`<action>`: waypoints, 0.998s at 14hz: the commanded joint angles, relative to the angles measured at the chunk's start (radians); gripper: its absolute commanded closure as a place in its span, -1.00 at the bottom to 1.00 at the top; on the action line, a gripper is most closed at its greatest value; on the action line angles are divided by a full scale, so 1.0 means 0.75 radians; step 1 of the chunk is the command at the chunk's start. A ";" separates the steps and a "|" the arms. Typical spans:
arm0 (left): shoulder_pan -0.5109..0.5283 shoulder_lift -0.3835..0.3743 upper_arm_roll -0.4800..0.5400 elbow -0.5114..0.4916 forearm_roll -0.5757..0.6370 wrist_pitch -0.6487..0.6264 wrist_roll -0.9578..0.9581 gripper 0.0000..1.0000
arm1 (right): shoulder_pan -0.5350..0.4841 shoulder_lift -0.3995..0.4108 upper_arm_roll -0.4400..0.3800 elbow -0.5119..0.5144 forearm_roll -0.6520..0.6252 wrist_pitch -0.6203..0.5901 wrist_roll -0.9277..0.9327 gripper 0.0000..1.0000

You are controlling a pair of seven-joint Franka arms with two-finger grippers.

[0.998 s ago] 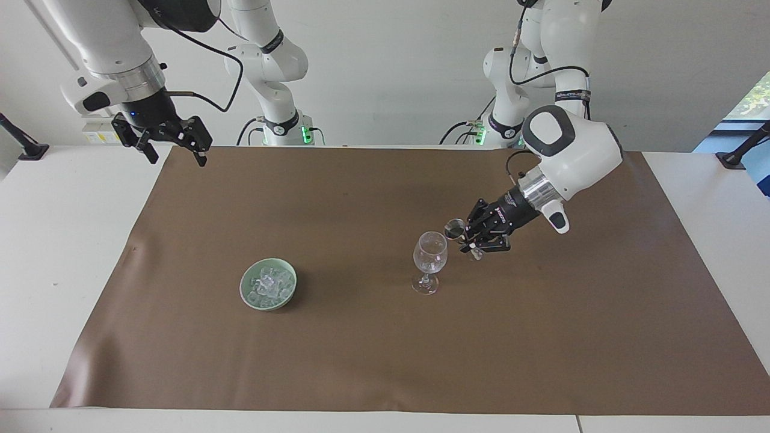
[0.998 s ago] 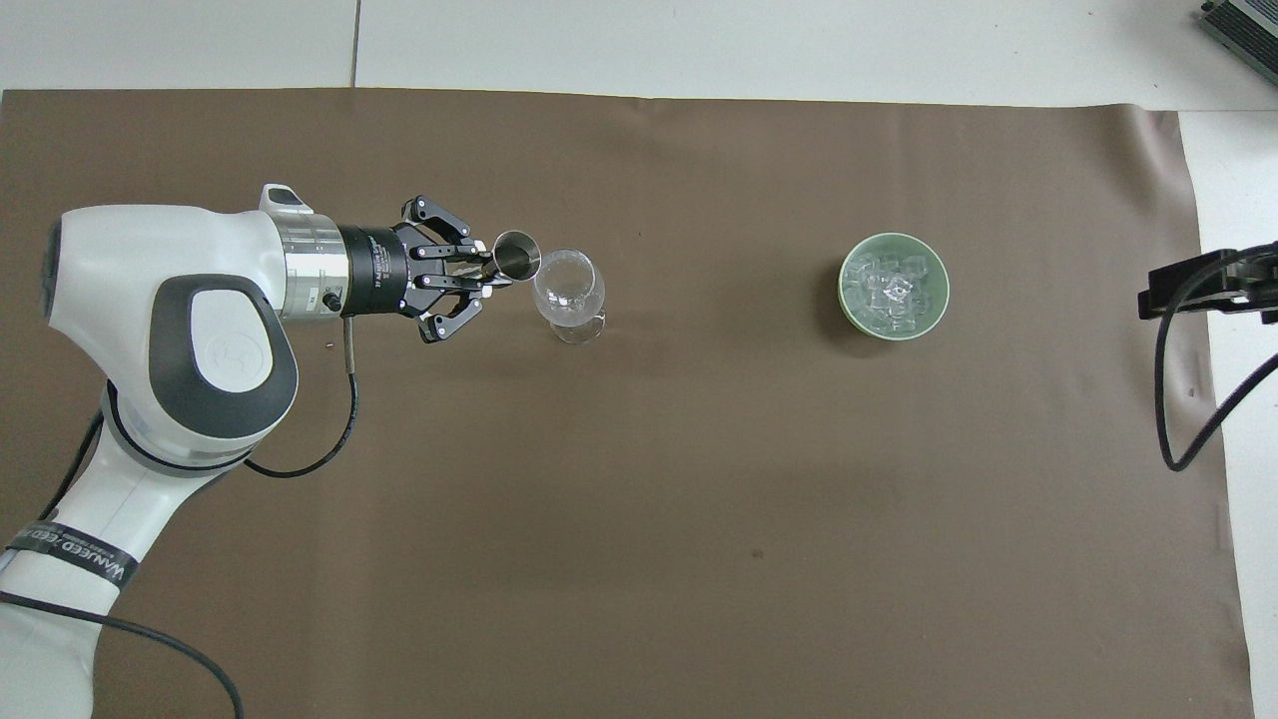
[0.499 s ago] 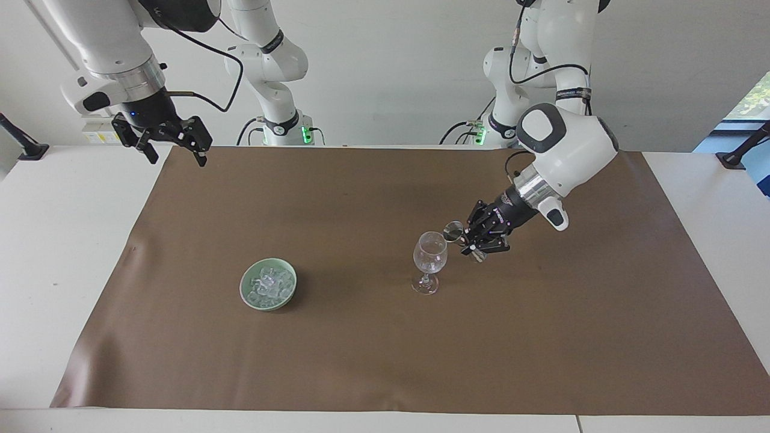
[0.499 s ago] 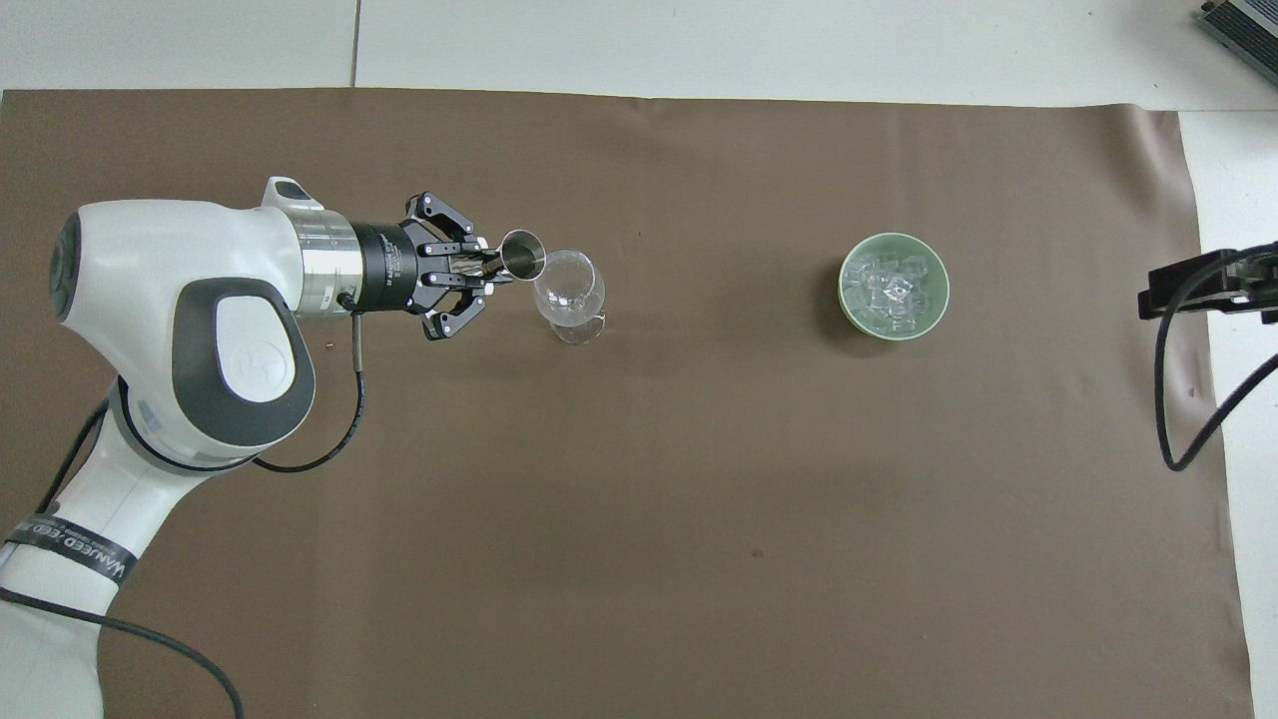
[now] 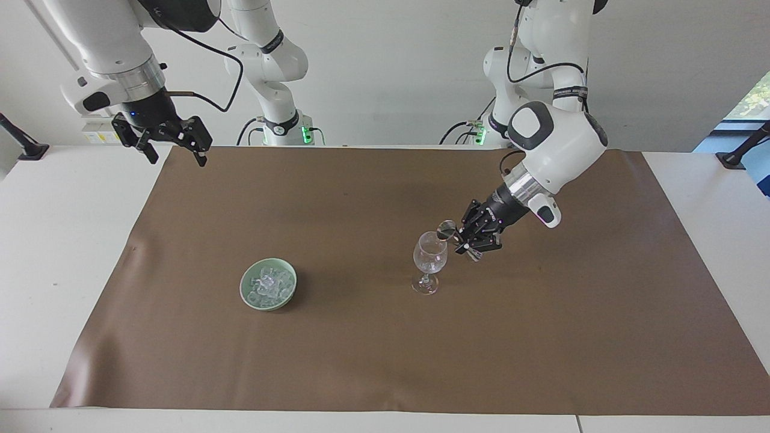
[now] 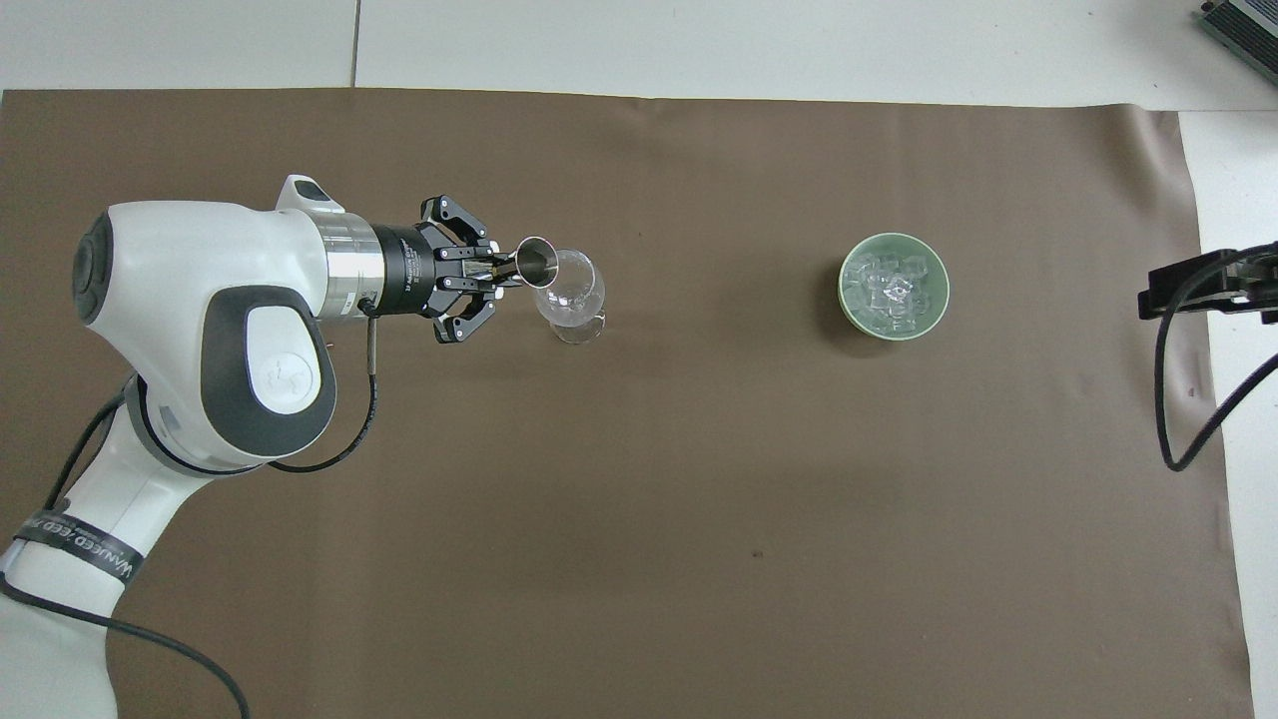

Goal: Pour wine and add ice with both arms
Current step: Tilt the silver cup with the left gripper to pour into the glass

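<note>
Wine glass (image 5: 430,260) upright on brown mat (image 5: 385,361), bowl looks empty. Near to far from robots:
- Right gripper (image 5: 174,141): fingers spread wide, nothing held, waiting over mat corner at right arm's end.
- Left gripper (image 5: 464,236): clamped on small metal measuring cup (image 5: 446,229), cup tipped mouth-first at glass rim.
- Ice (image 5: 269,284): clear chunks in pale green bowl (image 5: 245,294), toward right arm's end, slightly farther out than glass.

Pouring advice: keep cup lip over glass mouth, tilt gradually, avoid knocking rim; stemmed glass likely tips easily.

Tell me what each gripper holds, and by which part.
The left gripper holds a small metal cup by its lower end, tilted over the wine glass. The right gripper holds nothing.
</note>
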State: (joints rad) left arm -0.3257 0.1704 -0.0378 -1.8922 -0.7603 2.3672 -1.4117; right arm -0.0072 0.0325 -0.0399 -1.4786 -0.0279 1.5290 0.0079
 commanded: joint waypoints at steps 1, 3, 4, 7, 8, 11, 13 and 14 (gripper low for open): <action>-0.040 -0.021 0.024 -0.005 0.065 0.034 -0.048 1.00 | -0.005 -0.021 -0.002 -0.025 0.017 0.007 -0.031 -1.00; -0.040 -0.021 0.024 -0.003 0.087 0.041 -0.050 1.00 | -0.005 -0.021 -0.002 -0.025 0.017 0.007 -0.031 -1.00; -0.042 -0.021 0.024 -0.003 0.095 0.049 -0.053 1.00 | -0.005 -0.021 -0.002 -0.025 0.017 0.007 -0.031 -1.00; -0.059 -0.021 0.024 -0.003 0.134 0.065 -0.069 1.00 | -0.005 -0.021 -0.002 -0.025 0.017 0.007 -0.031 -1.00; -0.059 -0.021 0.026 -0.003 0.151 0.077 -0.073 1.00 | -0.005 -0.021 -0.002 -0.025 0.017 0.007 -0.031 -1.00; -0.061 -0.021 0.024 0.015 0.248 0.092 -0.134 1.00 | -0.005 -0.021 -0.002 -0.025 0.017 0.007 -0.031 -1.00; -0.061 -0.021 0.024 0.017 0.298 0.094 -0.151 1.00 | -0.005 -0.021 -0.002 -0.025 0.017 0.007 -0.031 -1.00; -0.061 -0.021 0.024 0.020 0.298 0.094 -0.151 1.00 | -0.005 -0.021 -0.002 -0.025 0.017 0.007 -0.031 -1.00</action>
State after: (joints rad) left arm -0.3489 0.1672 -0.0368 -1.8770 -0.5673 2.4237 -1.4923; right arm -0.0072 0.0325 -0.0399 -1.4786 -0.0279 1.5290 0.0079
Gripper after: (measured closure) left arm 0.780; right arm 0.000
